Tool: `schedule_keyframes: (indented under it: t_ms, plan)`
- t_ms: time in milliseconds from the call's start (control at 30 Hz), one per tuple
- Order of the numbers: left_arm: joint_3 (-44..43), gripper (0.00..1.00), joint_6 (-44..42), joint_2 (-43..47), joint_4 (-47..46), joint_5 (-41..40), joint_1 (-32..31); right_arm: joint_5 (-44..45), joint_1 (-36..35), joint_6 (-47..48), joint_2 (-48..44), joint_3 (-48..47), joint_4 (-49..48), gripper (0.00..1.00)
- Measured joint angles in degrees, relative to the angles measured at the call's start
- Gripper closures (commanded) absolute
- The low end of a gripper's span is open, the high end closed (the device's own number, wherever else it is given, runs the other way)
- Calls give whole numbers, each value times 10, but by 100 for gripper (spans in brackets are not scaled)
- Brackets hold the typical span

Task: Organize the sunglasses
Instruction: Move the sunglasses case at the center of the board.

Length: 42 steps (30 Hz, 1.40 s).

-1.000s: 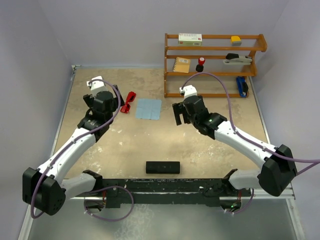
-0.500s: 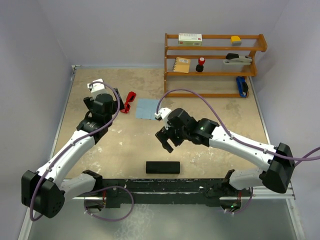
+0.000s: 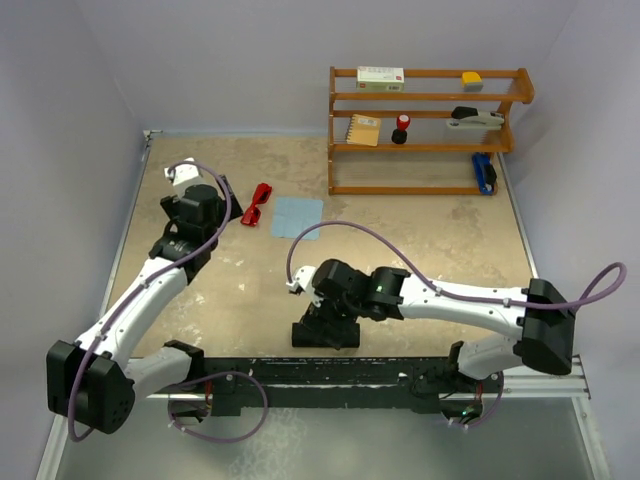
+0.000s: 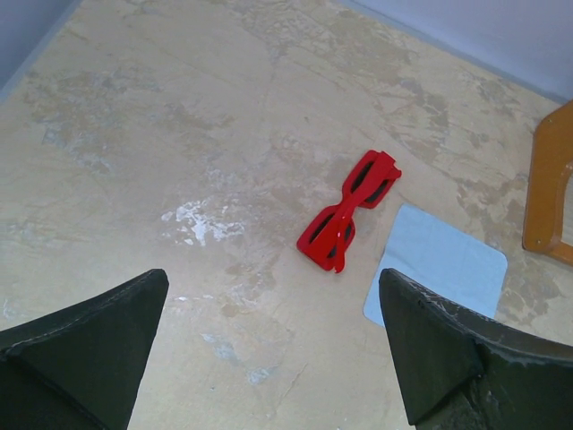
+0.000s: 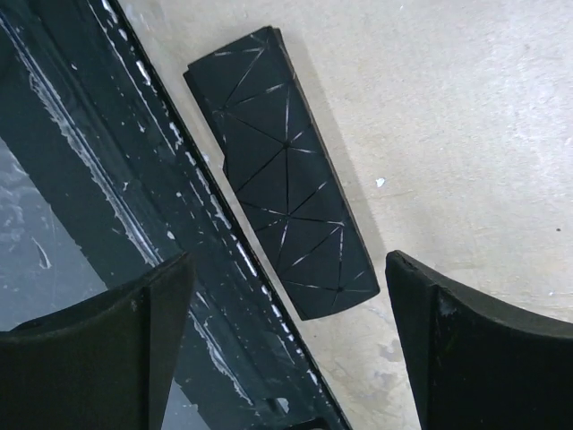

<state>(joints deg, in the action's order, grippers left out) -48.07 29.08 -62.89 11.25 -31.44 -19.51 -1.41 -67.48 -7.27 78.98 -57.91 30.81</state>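
While the case (image 5: pixel 282 170) lies flat by the tabletop's near edge under the wide-open R gripper (image 5: pixel 288 260), the sunglasses (image 4: pixel 349 210) sit outside it, far-left, beside the cloth (image 4: pixel 439 264); L gripper (image 4: pixel 273 278) wide, apart.

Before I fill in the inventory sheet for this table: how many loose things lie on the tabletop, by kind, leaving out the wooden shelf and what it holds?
Sunglasses, red: 1
Cloth, light blue: 1
Case, black: 1
Total: 3
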Motion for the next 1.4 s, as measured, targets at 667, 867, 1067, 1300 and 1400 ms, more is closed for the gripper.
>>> schedule_keyframes:
  t_ms: [667, 867, 1067, 1300, 1400]
  plan:
    - [1, 1, 18, 21, 20, 38, 52, -30, -4, 33, 90, 22, -53, 10]
    - [1, 1, 18, 21, 24, 42, 57, -43, -4, 40, 110, 24, -65, 11]
    - [1, 1, 18, 21, 32, 44, 62, -43, -5, 40, 129, 26, -77, 18]
    - [1, 1, 18, 25, 35, 48, 64, -38, -5, 34, 137, 34, -89, 51]
    - [1, 1, 18, 27, 35, 49, 64, -36, -5, 28, 136, 36, -91, 69]
